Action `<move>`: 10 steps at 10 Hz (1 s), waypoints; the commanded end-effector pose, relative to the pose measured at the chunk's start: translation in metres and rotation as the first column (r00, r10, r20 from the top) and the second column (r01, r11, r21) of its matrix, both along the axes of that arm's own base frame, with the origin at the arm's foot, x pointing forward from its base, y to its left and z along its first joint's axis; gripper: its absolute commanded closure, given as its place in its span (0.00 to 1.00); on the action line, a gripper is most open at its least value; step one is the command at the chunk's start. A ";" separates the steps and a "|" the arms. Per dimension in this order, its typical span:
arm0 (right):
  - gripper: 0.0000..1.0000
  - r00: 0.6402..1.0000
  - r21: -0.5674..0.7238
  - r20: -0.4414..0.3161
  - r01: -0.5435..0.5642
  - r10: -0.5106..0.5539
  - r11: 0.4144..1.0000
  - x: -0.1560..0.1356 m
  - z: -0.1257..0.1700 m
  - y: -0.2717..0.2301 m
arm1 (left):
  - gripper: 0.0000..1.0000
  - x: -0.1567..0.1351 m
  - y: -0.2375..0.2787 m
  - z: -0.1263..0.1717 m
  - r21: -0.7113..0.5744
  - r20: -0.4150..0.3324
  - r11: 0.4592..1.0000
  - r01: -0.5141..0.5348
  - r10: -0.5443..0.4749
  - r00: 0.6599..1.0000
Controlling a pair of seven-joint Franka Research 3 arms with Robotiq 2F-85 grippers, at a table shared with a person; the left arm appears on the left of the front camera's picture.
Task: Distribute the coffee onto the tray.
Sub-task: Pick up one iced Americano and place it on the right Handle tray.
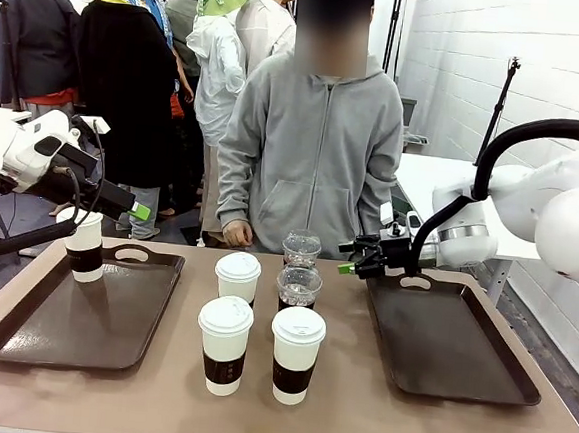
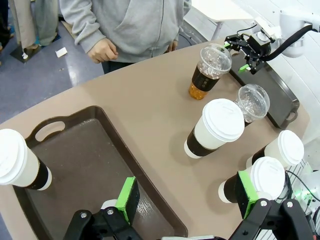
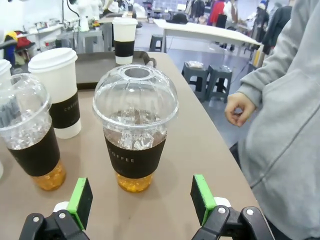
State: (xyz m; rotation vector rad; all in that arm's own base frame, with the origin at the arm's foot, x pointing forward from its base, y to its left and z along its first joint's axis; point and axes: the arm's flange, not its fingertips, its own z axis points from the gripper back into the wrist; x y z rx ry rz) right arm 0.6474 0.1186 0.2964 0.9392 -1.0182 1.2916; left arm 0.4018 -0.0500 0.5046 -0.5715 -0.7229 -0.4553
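Observation:
One white paper cup with a brown sleeve stands at the far corner of the left tray. My left gripper hangs open above that tray, holding nothing. Three more paper cups stand mid-table. Two clear dome-lidded cups of amber drink stand behind them. My right gripper is open and level with the far clear cup, which stands just ahead of its fingers, untouched.
The right tray lies bare under my right arm. A person in a grey hoodie stands at the far edge, one hand near the table. The second clear cup and a paper cup stand close beside the far one.

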 end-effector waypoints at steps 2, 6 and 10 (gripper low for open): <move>0.00 0.998 0.038 -0.052 -0.016 0.018 0.999 0.014 -0.005 0.015 | 0.00 0.003 0.002 -0.002 -0.008 0.013 1.000 0.023 -0.023 1.000; 0.00 0.992 0.054 -0.101 -0.065 0.070 0.996 0.018 -0.012 0.033 | 0.00 0.003 0.002 -0.002 -0.008 0.013 1.000 0.023 -0.023 1.000; 0.00 0.986 0.050 -0.128 -0.098 0.104 0.994 0.019 -0.016 0.042 | 0.00 0.003 0.002 -0.002 -0.008 0.013 1.000 0.023 -0.023 1.000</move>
